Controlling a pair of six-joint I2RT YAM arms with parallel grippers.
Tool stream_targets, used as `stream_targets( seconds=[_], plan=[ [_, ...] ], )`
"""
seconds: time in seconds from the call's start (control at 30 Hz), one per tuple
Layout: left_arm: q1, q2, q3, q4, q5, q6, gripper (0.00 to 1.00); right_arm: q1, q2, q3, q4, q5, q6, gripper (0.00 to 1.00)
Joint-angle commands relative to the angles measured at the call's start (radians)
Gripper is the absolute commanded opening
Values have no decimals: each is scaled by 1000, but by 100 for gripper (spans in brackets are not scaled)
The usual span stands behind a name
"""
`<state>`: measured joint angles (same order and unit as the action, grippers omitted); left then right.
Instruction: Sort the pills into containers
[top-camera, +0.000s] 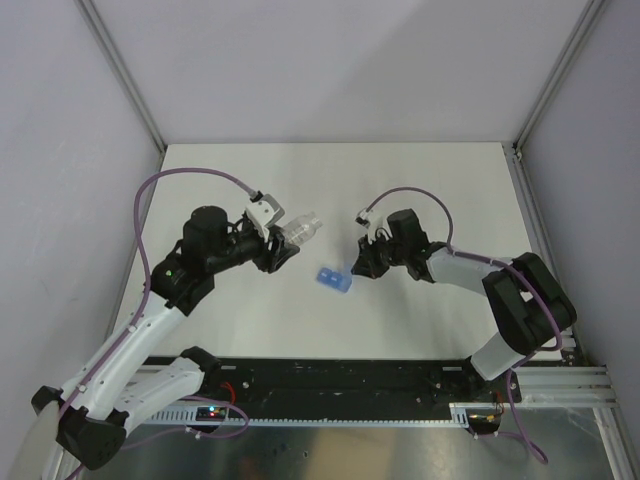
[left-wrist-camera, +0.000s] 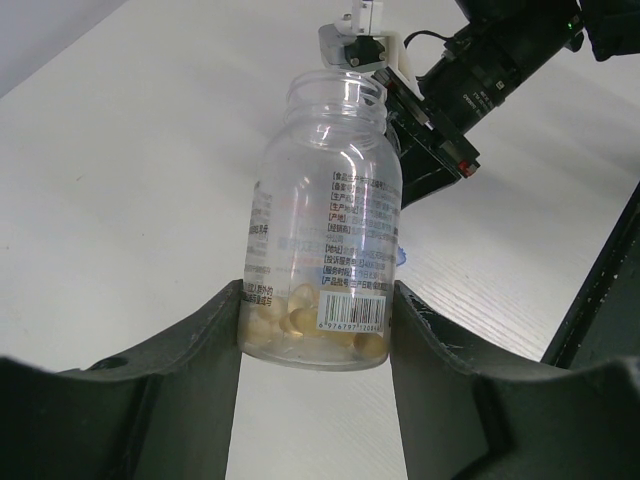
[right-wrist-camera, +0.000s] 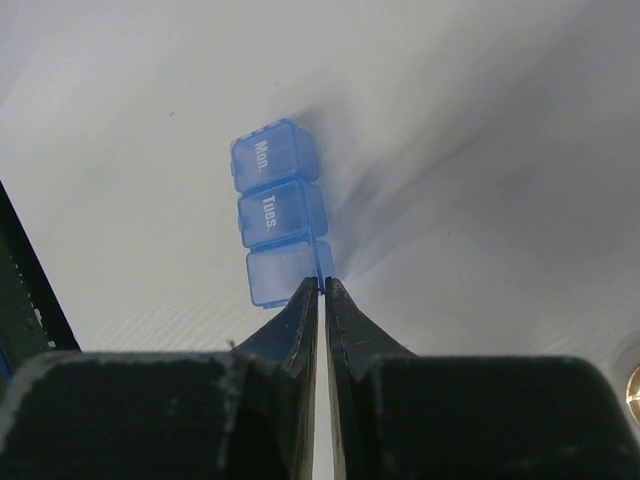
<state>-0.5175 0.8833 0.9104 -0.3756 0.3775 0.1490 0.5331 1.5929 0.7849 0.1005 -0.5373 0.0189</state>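
My left gripper (top-camera: 278, 248) (left-wrist-camera: 318, 300) is shut on the base of a clear labelled bottle (top-camera: 300, 230) (left-wrist-camera: 325, 220), which it holds with the open mouth pointing away. The pills (left-wrist-camera: 300, 325) lie as an amber mass at the bottle's bottom, between the fingers. The containers (top-camera: 334, 279) (right-wrist-camera: 275, 215), a blue translucent strip of three compartments marked "Mon." and "Tues.", rest on the white table with lids facing up. My right gripper (top-camera: 358, 268) (right-wrist-camera: 322, 285) is pinched on a thin blue edge of the nearest compartment. The bottle's mouth points toward the right arm (left-wrist-camera: 470, 70).
A black rail (top-camera: 350, 375) runs along the table's near edge by the arm bases. Grey walls and a metal frame post (top-camera: 520, 150) close off the back and sides. The white tabletop (top-camera: 400, 190) stretches behind both grippers.
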Motion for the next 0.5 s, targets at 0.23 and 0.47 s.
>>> stream_targets(
  seconds=[0.23, 0.47],
  plan=[
    [8, -25, -14, 43, -15, 12, 0, 35, -18, -15, 39, 19, 3, 20],
    [8, -27, -15, 44, -14, 13, 0, 50, -10, -15, 39, 16, -3, 26]
  ],
)
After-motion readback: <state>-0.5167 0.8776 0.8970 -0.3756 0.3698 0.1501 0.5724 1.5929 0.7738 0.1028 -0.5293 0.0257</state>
